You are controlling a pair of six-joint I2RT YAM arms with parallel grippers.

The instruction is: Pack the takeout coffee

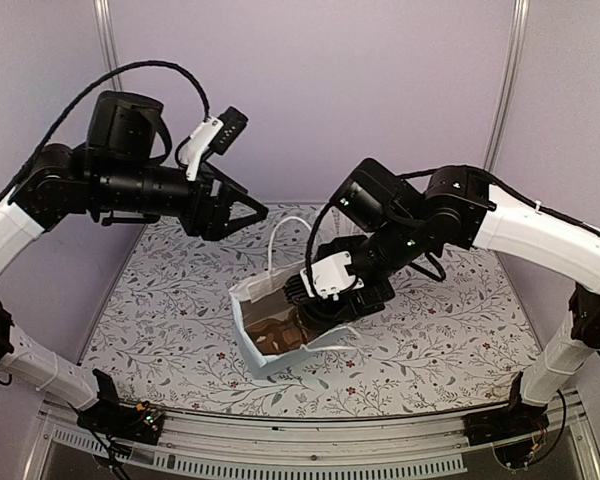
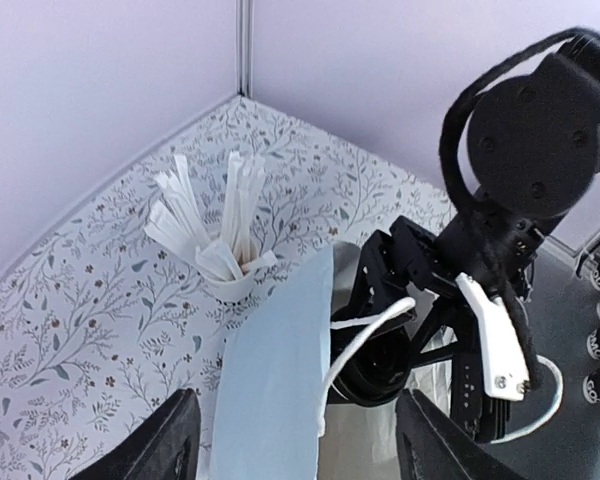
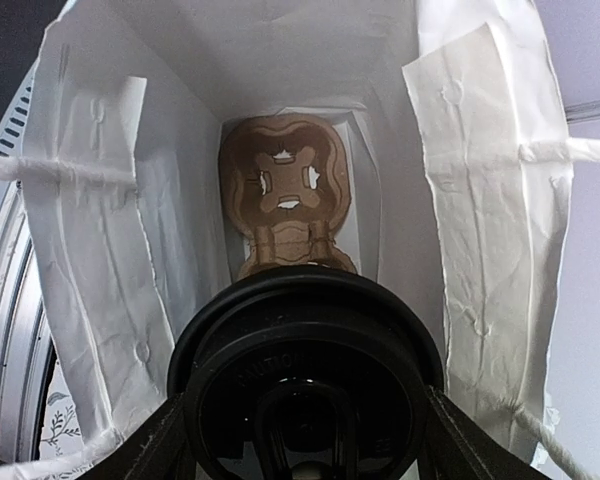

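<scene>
**Cup held in the bag's mouth, left tool spread above**

The right tool pinches the black cup, one finger against each side of it. In the right wrist view, only the cup's dark round top shows. The cup is inside the mouth of the white paper bag, with the bag's walls to either side. Deeper in the bag, beyond the cup, a brown cardboard carrier lies at the bottom. Whether the cup touches it cannot be told.

The bag sits near the middle of the flower-patterned tabletop with its mouth open. One white cord handle loops up from its rim.

The left tool hangs high over the far left of the tabletop, apart from the bag. Its jaws are spread and it holds nothing.

A white cup full of white wrapped sticks stands on the tabletop just beyond the bag's far side, toward the back.
</scene>
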